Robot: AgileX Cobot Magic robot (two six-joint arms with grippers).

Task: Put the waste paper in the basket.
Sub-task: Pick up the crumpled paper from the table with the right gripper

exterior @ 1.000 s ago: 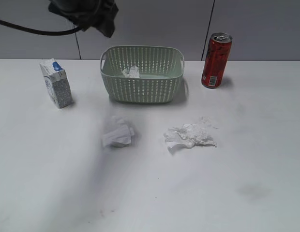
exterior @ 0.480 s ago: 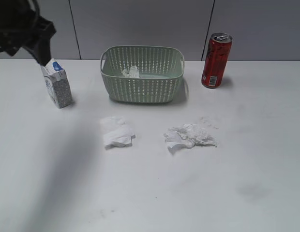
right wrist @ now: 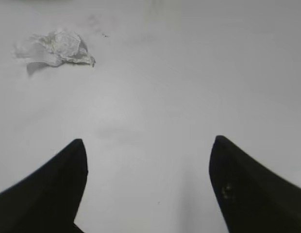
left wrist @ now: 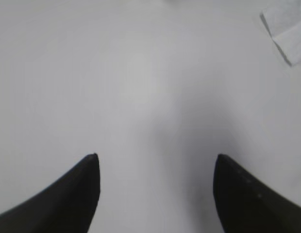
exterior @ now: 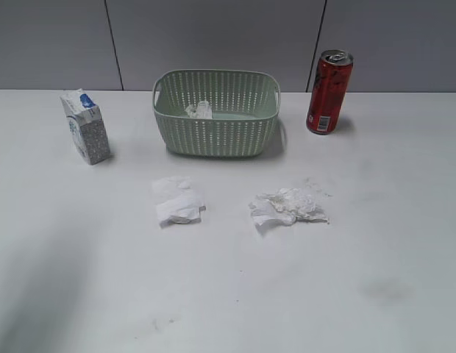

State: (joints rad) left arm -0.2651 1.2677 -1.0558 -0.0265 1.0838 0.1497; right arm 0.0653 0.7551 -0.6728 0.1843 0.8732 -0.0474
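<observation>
The pale green basket (exterior: 215, 112) stands at the back middle of the table, with one white paper wad (exterior: 200, 110) inside it. A flattish wad (exterior: 177, 201) lies on the table in front of the basket, and a frayed wad (exterior: 287, 207) lies to its right. Neither gripper shows in the exterior view. My left gripper (left wrist: 156, 158) is open and empty over bare table, with an edge of paper (left wrist: 285, 30) at the top right of its view. My right gripper (right wrist: 148, 141) is open and empty, with the frayed wad (right wrist: 58, 46) far ahead to its left.
A blue-and-white carton (exterior: 86, 126) stands at the back left. A red drink can (exterior: 329, 92) stands at the back right. A grey wall runs behind the white table (exterior: 375, 243).
The left arm, above the basket a second ago, moved left past the carton and left the exterior view. The wads, basket, carton and can have not moved.
</observation>
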